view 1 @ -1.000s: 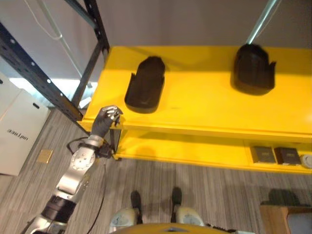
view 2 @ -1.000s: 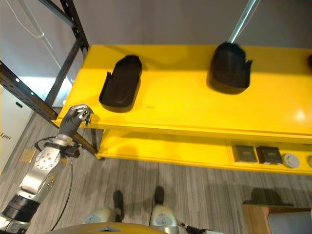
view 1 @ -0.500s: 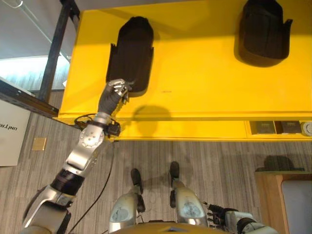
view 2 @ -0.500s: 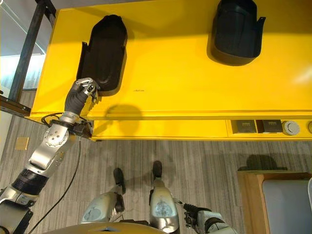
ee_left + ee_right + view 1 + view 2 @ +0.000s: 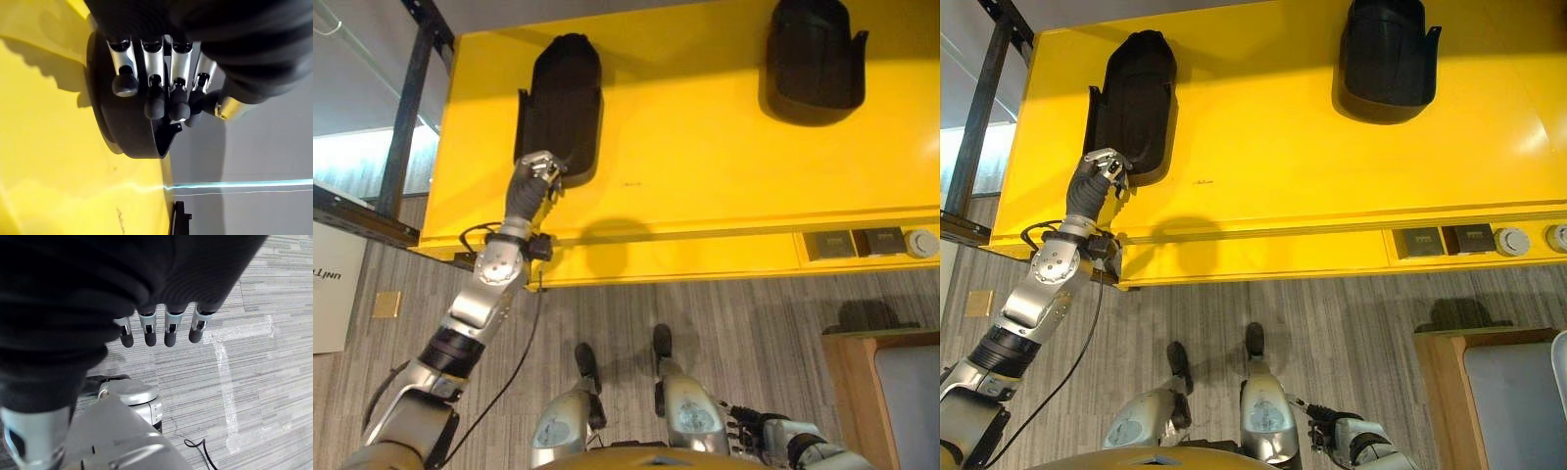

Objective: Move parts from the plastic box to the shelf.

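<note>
No text can be read for certain. At about 9 o'clock in the left eye view, a white panel (image 5: 327, 294) leaning at the floor's edge carries a short line of dark lettering, cut off by the frame. At about 3 o'clock, on the lower level of the yellow shelf (image 5: 705, 176), two dark flat boxes (image 5: 829, 244) show faint markings on their tops, too small to make out.

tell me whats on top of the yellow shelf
Two black parts lie on the yellow shelf: one toward the robot's left, its near end under the left hand, and another toward the right. The hand hides how that end rests.
</note>
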Available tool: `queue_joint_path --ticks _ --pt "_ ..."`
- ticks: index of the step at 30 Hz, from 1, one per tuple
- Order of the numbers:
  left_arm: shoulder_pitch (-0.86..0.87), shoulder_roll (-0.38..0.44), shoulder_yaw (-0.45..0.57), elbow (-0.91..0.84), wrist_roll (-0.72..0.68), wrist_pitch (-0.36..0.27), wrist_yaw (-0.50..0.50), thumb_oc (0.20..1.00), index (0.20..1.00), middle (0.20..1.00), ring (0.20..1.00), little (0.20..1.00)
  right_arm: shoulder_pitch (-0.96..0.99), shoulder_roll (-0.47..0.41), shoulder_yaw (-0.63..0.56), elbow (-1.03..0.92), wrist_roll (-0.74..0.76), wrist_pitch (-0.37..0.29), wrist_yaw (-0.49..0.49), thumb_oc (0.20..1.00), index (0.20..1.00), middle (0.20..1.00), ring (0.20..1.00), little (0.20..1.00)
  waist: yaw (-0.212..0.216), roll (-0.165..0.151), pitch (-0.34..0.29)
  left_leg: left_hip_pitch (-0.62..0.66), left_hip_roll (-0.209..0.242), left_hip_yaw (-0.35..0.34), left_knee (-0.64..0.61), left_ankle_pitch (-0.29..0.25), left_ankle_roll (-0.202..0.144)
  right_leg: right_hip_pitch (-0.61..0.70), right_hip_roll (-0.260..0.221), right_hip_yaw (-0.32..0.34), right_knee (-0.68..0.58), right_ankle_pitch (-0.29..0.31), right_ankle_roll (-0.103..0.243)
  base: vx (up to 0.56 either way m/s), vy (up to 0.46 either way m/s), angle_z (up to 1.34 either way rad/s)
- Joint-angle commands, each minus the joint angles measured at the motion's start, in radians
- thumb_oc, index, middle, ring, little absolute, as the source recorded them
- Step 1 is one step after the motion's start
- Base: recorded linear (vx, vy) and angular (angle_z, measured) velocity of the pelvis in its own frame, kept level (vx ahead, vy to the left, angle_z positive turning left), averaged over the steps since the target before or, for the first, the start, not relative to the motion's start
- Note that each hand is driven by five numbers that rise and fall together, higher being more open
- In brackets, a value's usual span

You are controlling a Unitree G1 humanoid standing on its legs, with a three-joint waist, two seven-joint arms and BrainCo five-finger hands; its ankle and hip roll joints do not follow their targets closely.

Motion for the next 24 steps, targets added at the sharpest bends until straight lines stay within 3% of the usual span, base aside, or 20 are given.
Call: queue_joint_path --ticks 1,7,13,19,24 --pt "-0.077 -0.002 -0.006 0.074 -0.010 -0.050 0.043 0.200 0.200 0.200 0.200 0.200 -0.018 0.038 0.061 -0.009 0.028 0.007 0.011 1.000 1.000 1.000 1.000 1.000 -0.008 -0.025 0.020 -0.022 0.014 -0.005 -0.001 -0.037 -0.013 0.019 0.002 0.009 0.030 -0.115 -0.007 -0.02 -0.006 -0.08" --pt "-0.130 0.005 0.002 0.129 -0.020 -0.068 0.058 0.200 0.200 0.200 0.200 0.200 -0.023 0.039 0.077 -0.018 0.021 0.010 0.012 1.000 1.000 1.000 1.000 1.000 -0.019 -0.033 0.035 -0.029 0.022 0.002 -0.001 -0.036 -0.017 0.006 0.010 0.018 0.032 -0.114 -0.008 -0.03 -0.013 -0.10" --pt "-0.128 0.005 0.004 0.104 0.002 -0.112 0.013 0.200 0.200 0.200 0.200 0.200 -0.019 0.048 0.067 -0.001 0.011 0.000 0.009 1.000 1.000 1.000 1.000 1.000 -0.012 -0.034 0.024 -0.017 0.022 -0.001 -0.001 -0.040 -0.020 0.024 0.009 0.009 0.024 -0.115 -0.006 -0.04 -0.005 -0.01" --pt "-0.007 -0.006 0.029 -0.028 0.074 -0.198 0.001 0.200 0.200 0.200 0.200 0.200 0.007 0.057 0.032 0.032 -0.018 -0.022 0.006 1.000 1.000 1.000 1.000 1.000 0.020 -0.031 -0.035 0.019 0.014 -0.003 -0.001 -0.049 -0.020 0.080 -0.003 -0.027 0.013 -0.124 -0.001 -0.06 0.031 0.04" --pt "0.169 -0.035 0.075 -0.134 0.070 -0.271 0.070 0.200 0.200 0.200 0.200 0.200 0.036 0.077 0.011 0.057 -0.069 -0.014 0.011 1.000 1.000 1.000 1.000 1.000 0.076 -0.039 -0.137 0.076 0.005 -0.004 -0.001 -0.060 -0.016 0.163 -0.026 -0.088 0.004 -0.129 0.005 -0.02 0.062 0.11"
